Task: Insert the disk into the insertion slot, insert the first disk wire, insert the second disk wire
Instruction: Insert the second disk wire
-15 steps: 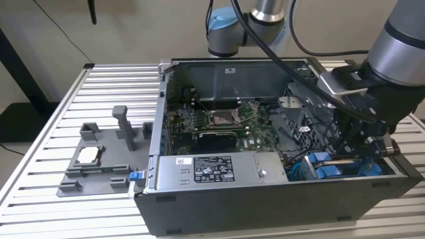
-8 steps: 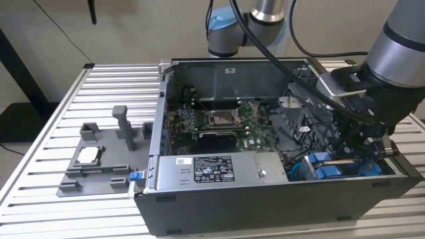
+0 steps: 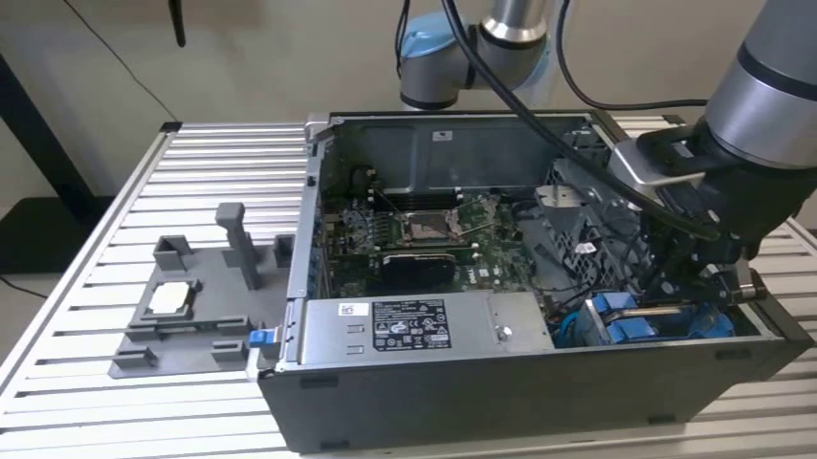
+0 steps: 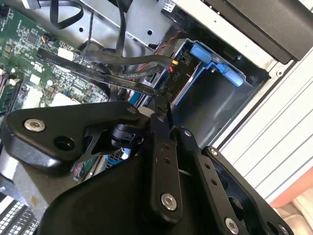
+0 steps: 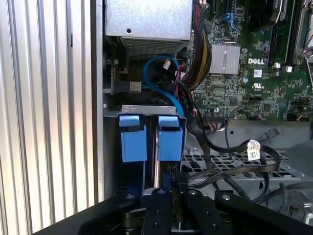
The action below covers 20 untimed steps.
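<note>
Gripper (image 5: 164, 196) pinched narrow, probably on a disk wire, above the insertion slot (image 5: 146, 110); square the plug before pushing.

print notes for you, nothing read out:
- power-supply box (image 3: 396, 330), exterior view: you have a white label (image 3: 408, 323) with dense black print and small marks; lines too small to tell.
- case back wall (image 3: 485, 153): small white sticker (image 3: 442, 135), print too small to tell.
- motherboard (image 5: 254, 73), first wrist view: you'll find a white maker's logo (image 5: 256, 61) beside the silver heatsink (image 5: 225, 58), plus white certification marks (image 5: 257, 84) under it.
- black cable (image 5: 230, 169): white tag (image 5: 253, 148) with tiny print, illegible.
- black connector (image 4: 175, 73), second wrist view: short white letter-and-number code on its side.
- board stickers (image 4: 64, 53): white, unreadable.
</note>
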### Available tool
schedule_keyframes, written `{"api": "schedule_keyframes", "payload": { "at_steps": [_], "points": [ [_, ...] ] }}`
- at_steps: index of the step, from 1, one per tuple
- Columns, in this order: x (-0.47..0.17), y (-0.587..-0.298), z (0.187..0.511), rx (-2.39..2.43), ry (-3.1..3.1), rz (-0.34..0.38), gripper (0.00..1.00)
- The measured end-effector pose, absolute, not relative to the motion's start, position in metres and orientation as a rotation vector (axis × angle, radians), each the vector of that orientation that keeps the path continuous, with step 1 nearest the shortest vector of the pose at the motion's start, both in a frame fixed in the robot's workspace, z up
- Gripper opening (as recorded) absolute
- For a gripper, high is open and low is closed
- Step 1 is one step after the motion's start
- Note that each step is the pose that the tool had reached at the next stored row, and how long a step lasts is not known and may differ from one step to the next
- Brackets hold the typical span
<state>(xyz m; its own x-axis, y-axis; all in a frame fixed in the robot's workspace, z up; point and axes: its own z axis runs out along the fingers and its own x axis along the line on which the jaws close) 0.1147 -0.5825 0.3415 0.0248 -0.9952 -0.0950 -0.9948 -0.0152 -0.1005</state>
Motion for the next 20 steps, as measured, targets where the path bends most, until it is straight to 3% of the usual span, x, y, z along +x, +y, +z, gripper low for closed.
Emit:
{"api": "schedule_keyframes", "payload": {
  "at_steps": [20],
  "points": [
    [0.1156,-0.5825,0.3351,-2.125,2.111,0.005,0.16]
  ]
}}
